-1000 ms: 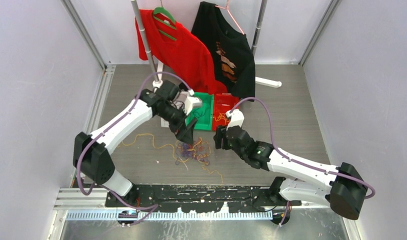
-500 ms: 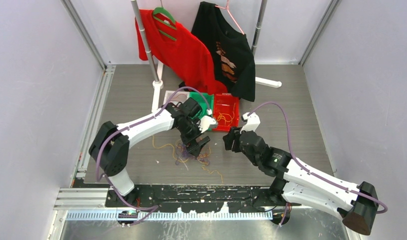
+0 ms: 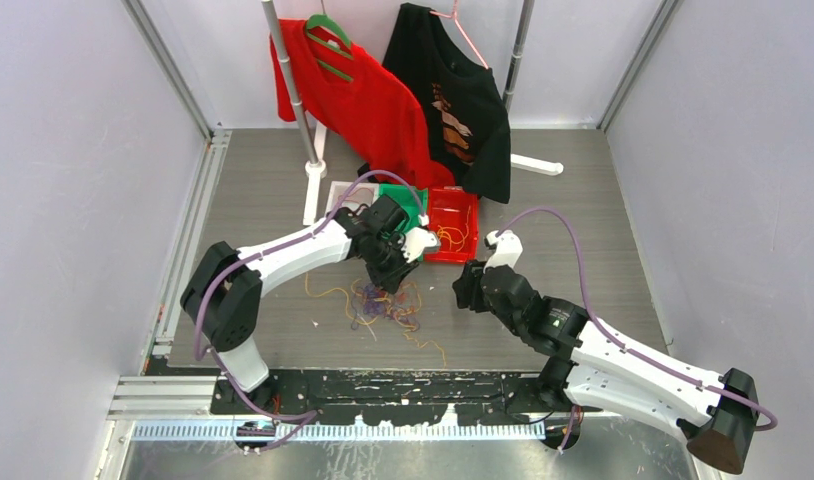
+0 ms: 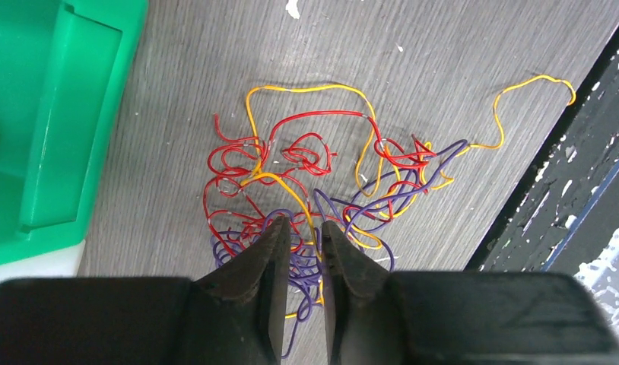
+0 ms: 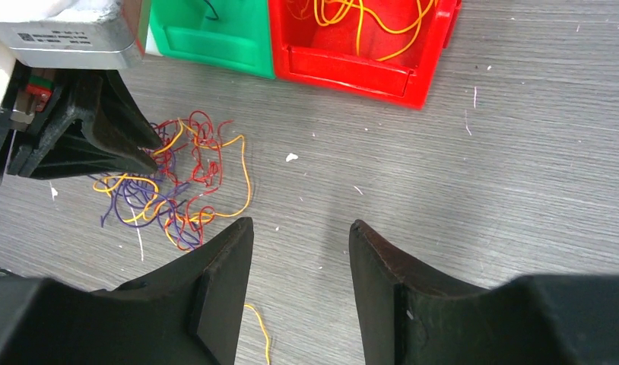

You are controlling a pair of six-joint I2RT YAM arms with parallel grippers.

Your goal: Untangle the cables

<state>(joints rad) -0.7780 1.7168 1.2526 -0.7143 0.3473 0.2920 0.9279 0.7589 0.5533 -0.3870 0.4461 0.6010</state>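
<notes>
While a grey wood-grain table [image 3: 603,200] carries everything, black right gripper [image 5: 301,228] hovering open and empty above it, black left gripper [image 4: 305,228] tips in the heap, jaws almost together around strands, pinch unclear, green plastic bin [image 4: 55,114] just beside thin tangled red, yellow and purple cables [image 4: 291,175]

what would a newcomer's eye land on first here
The knot of red, yellow-orange and purple cables in the middle of the grey table, with the left fingers standing close together right over it. Just beyond sit a green bin and a red bin holding loose yellow-orange strands. A red shirt and a black shirt hang at the far end.
</notes>
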